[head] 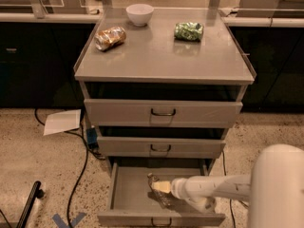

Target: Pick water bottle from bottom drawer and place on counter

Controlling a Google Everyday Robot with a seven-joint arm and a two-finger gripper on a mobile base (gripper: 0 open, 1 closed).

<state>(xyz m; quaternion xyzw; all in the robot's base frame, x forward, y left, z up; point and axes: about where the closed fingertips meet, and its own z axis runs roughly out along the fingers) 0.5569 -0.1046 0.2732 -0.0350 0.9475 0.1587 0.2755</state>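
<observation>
The bottom drawer (128, 194) is pulled open, lowest of three in the grey cabinet. The water bottle (153, 178) is a small clear bottle lying slanted on the drawer's tray, partly hidden by my gripper. My gripper (160, 187) has a pale yellowish tip and reaches in from the right on a white arm (213, 188). It sits right at the bottle's middle. The counter (161, 56) is the flat grey top of the cabinet, well above the gripper.
On the counter stand a white bowl (139, 14), a brown snack bag and a green snack bag. The two upper drawers (163, 112) are shut. A paper sheet (62, 121) and black cables (80, 160) lie on the floor at left.
</observation>
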